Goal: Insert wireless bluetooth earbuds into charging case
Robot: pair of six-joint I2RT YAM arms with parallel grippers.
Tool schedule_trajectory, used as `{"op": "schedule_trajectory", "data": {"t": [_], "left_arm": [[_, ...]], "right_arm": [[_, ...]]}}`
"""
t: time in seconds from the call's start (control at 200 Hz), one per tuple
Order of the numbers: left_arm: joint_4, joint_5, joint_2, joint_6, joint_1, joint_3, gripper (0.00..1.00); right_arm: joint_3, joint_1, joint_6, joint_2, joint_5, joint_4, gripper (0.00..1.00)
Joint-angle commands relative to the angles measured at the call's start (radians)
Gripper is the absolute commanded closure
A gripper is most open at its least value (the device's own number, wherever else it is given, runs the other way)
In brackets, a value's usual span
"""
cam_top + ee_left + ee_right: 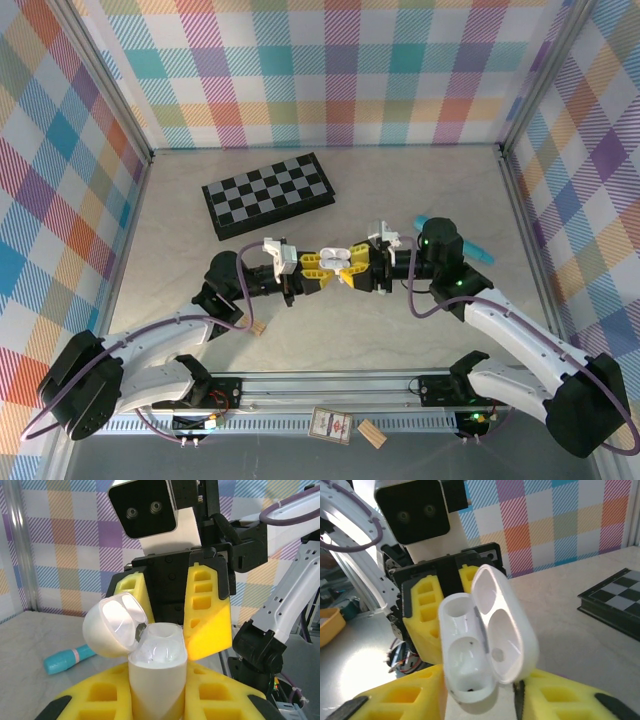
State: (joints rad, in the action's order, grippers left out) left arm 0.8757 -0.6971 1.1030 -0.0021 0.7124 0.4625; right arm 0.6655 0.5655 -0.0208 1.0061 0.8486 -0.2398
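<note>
Technician: Location of charging case (465, 655)?

Inspector: Held off the table (180, 230), mid-table, between the two grippers. Left gripper (318, 270) is closed on the case body. The body stands straight out of its fingers, long axis pointing toward the right gripper (358, 272).

Technician: Right gripper condition?

Inspector: Its fingers flank the case, one on each side. Clamped or merely alongside: cannot be determined.

Technician: Case condition?

Inspector: White, glossy, pebble-shaped. Lid (507, 625) is hinged open to one side. Both wells (462, 665) face the right wrist camera and appear empty. Assessment: neither arm is nearer, since both meet at the case. Any earbud insertion must follow the well axis, stem first.
</note>
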Motion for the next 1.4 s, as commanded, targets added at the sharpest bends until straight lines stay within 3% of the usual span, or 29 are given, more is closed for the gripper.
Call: {"op": "schedule_trajectory", "data": {"t": [0.0,0.315,0.45,0.565,0.895,1.13,1.17,1.23,1.335,1.4], "left_arm": [[0.071,-0.039,0.003,-0.020,0.012,0.036,0.91],[0.057,-0.015,-0.003,-0.002,0.013,0.029,0.86],[0.005,-0.014,-0.018,0.017,0.013,0.036,0.75],[-0.038,-0.012,-0.031,0.038,0.013,0.039,0.72],[-0.061,-0.026,-0.016,0.032,0.013,0.056,0.73],[-0.091,-0.032,-0.013,0.049,0.013,0.060,0.88],[-0.093,-0.025,-0.017,0.060,0.013,0.055,0.91],[-0.079,0.004,-0.021,0.074,0.013,0.039,0.93],[-0.028,0.064,-0.029,0.088,0.003,-0.004,0.94],[-0.003,0.081,-0.032,0.086,-0.017,-0.029,0.95]], "right_arm": [[0.002,0.007,0.013,0.008,0.019,-0.020,0.69],[0.012,0.007,0.027,-0.017,0.000,0.024,0.85],[0.030,0.007,0.048,-0.021,-0.001,0.059,0.86],[0.045,0.007,0.082,-0.016,-0.017,0.104,0.86],[0.058,0.007,0.093,0.004,-0.014,0.120,0.87],[0.057,0.006,0.101,-0.006,-0.029,0.132,0.87],[0.056,0.007,0.101,-0.011,-0.031,0.133,0.83],[0.055,0.007,0.098,-0.020,-0.048,0.134,0.70],[0.039,0.006,0.110,-0.051,-0.086,0.136,0.36],[0.007,0.003,0.111,-0.082,-0.128,0.116,0.29]]}}
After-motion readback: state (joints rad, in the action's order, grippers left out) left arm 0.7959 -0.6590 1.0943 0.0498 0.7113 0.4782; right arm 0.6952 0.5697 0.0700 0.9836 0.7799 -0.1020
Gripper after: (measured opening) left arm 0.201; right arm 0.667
